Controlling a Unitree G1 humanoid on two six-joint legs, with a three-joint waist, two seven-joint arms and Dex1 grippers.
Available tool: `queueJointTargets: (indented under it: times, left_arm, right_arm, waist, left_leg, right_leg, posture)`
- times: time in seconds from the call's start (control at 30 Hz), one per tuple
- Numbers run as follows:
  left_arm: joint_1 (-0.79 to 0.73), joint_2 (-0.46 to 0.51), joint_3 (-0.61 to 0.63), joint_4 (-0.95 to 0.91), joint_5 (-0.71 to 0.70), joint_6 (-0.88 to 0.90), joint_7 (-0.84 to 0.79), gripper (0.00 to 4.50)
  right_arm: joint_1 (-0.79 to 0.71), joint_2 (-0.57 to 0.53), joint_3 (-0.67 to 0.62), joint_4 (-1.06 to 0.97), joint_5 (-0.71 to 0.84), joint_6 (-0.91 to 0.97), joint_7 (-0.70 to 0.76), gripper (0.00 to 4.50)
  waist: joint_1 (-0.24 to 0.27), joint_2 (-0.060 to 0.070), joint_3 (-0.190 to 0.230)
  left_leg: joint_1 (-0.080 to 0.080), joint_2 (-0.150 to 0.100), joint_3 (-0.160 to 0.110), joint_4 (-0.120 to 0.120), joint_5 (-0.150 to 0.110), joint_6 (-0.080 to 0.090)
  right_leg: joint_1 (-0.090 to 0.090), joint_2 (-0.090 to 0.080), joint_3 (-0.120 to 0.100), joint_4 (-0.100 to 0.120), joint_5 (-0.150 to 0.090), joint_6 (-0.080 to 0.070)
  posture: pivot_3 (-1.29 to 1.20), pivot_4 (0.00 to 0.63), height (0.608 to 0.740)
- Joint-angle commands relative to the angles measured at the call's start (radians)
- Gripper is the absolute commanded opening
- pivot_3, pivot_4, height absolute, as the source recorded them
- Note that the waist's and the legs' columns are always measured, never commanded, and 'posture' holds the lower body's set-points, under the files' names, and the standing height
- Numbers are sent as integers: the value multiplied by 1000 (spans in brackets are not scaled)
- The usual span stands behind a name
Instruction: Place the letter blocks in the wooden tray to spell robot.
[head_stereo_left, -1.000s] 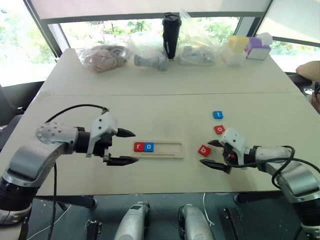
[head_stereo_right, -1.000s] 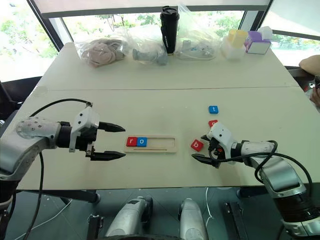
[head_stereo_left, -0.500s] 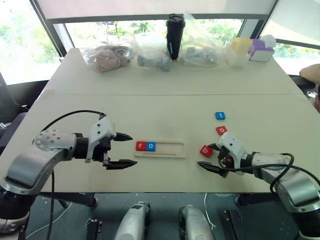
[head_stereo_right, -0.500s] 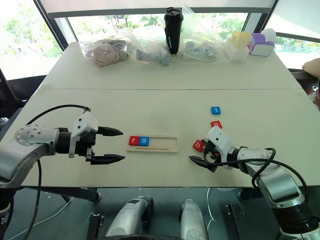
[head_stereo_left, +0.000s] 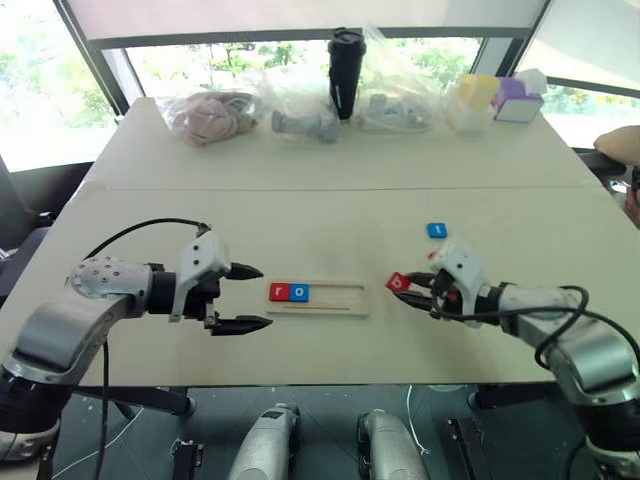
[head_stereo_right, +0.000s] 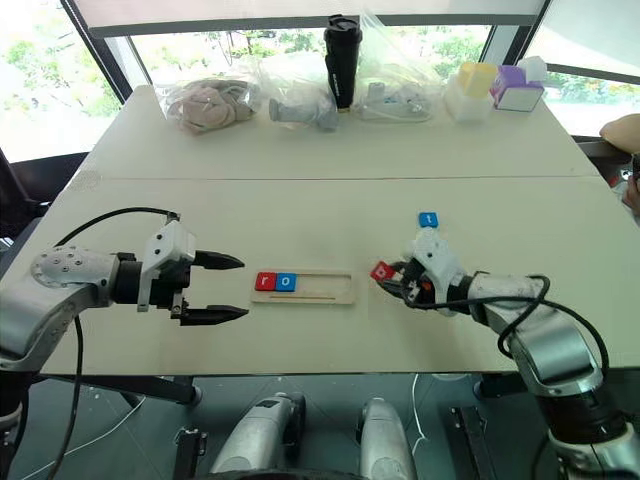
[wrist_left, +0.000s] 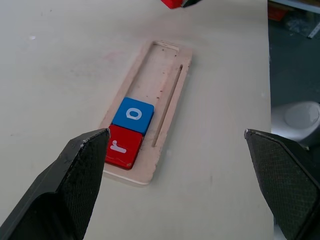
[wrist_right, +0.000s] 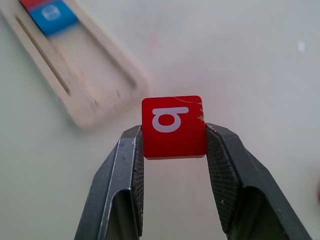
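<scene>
Overhead, the right gripper (head_stereo_left: 408, 287) clamps the red b block (head_stereo_left: 398, 282) above the table (head_stereo_left: 320, 200), beside the wooden tray (head_stereo_left: 335, 296); the left gripper (head_stereo_left: 250, 297) stands open. Left wrist: red r block (wrist_left: 120, 146) and blue o block (wrist_left: 133, 114) fill one tray end.

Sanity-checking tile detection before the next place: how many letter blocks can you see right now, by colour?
Red: 2, the r block in the wooden tray and the b block in the right gripper
Blue: 2, the o block in the tray and the t block on the table
Total: 4 in clear view; anything behind the right gripper is hidden.
</scene>
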Motion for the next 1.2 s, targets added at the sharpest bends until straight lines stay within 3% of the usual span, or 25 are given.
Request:
queueJointTargets:
  times: [0.03,0.33,0.73,1.2]
  left_arm:
    - [-18,10,7,-5,14,-18,-5,4500]
    - [47,14,57,-64,9,5,44,4500]
    - [92,-21,99,-147,-58,71,137,4500]
    - [89,-7,84,-126,-34,53,145,4500]
  right_arm:
    - [-105,22,109,-14,37,-11,118,1148]
    - [-244,91,333,252,-123,-181,250,1148]
    - [-339,216,374,473,-254,-323,272,1148]
    - [-359,270,372,527,-308,-356,308,1148]
  waist:
    - [2,0,0]
    - [3,0,0]
    - [2,0,0]
    - [1,0,0]
  left_leg:
    - [0,1,0,0,0,0]
    - [0,0,1,1,0,0]
    - [1,1,1,1,3,-4]
    - [2,1,0,1,4,-6]
  right_leg:
    - [0,1,0,0,0,0]
    - [0,2,0,-1,0,0]
    - [-2,5,0,6,1,-1]
    - [-5,5,1,13,1,-1]
  posture:
    - [0,150,740]
    - [0,150,740]
    - [0,150,740]
    - [0,150,740]
